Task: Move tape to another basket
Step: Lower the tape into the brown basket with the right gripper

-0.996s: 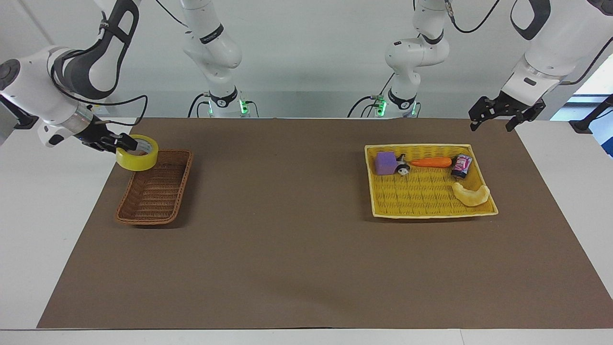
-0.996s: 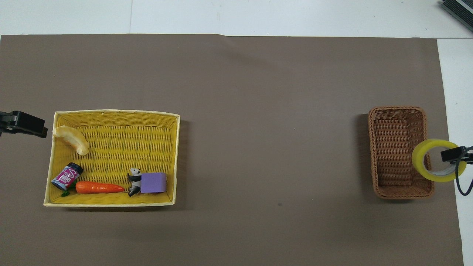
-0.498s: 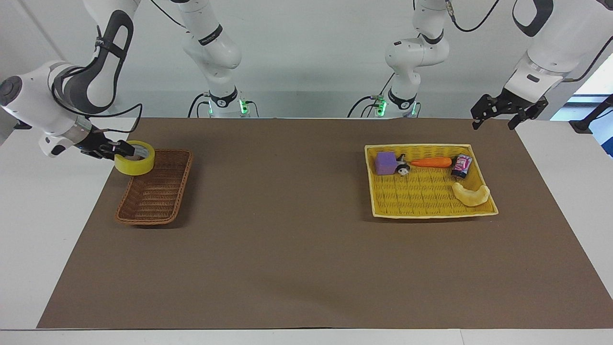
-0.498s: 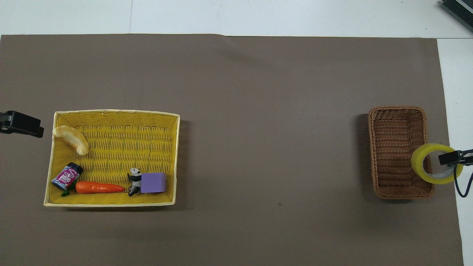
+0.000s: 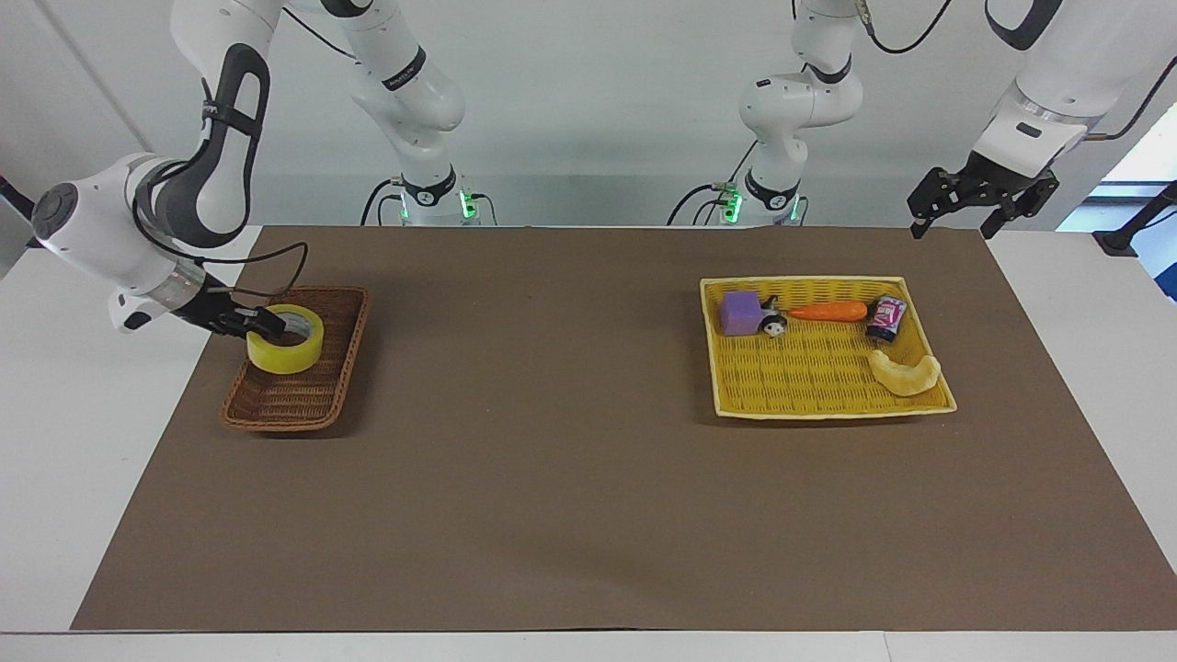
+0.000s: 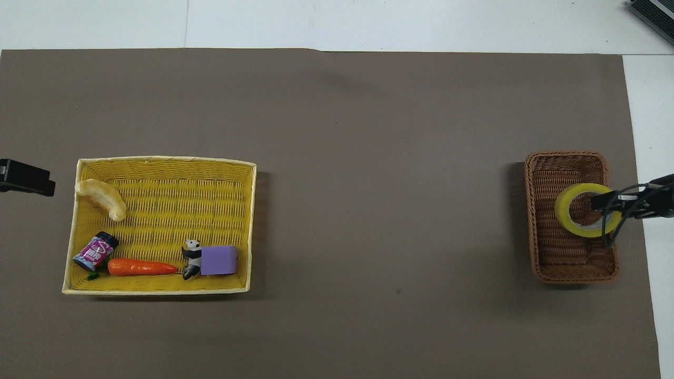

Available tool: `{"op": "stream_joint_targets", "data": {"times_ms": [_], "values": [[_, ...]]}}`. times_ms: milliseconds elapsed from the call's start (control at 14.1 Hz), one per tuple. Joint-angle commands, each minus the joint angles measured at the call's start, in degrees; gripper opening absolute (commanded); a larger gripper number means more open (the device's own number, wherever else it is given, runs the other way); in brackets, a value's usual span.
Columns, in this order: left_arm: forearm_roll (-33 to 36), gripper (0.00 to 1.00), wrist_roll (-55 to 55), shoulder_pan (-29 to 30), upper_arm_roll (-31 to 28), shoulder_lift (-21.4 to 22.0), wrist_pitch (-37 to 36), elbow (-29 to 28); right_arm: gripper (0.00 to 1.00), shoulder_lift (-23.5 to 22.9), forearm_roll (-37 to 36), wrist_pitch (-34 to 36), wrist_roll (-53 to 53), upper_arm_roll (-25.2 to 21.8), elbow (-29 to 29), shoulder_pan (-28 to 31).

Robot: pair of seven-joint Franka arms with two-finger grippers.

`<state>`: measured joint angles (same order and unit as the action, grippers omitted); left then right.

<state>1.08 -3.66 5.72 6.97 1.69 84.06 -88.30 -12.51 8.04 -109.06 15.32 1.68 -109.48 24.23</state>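
Facing view, right hand (image 5: 267,323): pinching the wall of the tape (image 5: 286,338), one finger inside the ring, over the basket (image 5: 338,368).
Tape: inside the basket's outline, still held above it; it does not yet rest on the weave.
Step in hand: lower until it sits flat, then part the fingers and lift straight up, clear of the rim.
Left hand (image 5: 982,187): waiting high over the desk (image 5: 552,460) edge near the yellow tray (image 5: 828,412), fingers spread.
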Motion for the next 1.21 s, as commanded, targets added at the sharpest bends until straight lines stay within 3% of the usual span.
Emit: {"op": "stream_joint_targets", "data": {"times_ms": [0,142,569,925,1139], "values": [[0.94,1.0,-0.21,-0.19,-0.02,0.42,-1.0,0.14,0.0,-0.84,1.19,-0.36,-2.05,0.07,-0.12,-0.24],[0.94,1.0,-0.12,-0.27,-0.02,0.42,-1.18,0.06,0.0,-1.99,1.19,-0.62,-1.88,0.07,-0.12,-0.24],[-0.91,1.0,-0.21,0.25,-0.11,0.51,-0.74,0.06,1.0,-2.61,1.1,-0.71,-2.31,-0.01,-0.12,-0.32],[-0.91,1.0,-0.74,0.34,-0.29,0.68,-0.74,-0.12,1.0,-1.91,0.75,1.04,-2.49,0.42,4.17,-0.5],[-0.91,1.0,-0.74,0.25,-0.29,0.77,-0.74,-0.21,1.0,1.94,-2.23,2.36,-2.58,0.43,6.65,-3.91]]}}
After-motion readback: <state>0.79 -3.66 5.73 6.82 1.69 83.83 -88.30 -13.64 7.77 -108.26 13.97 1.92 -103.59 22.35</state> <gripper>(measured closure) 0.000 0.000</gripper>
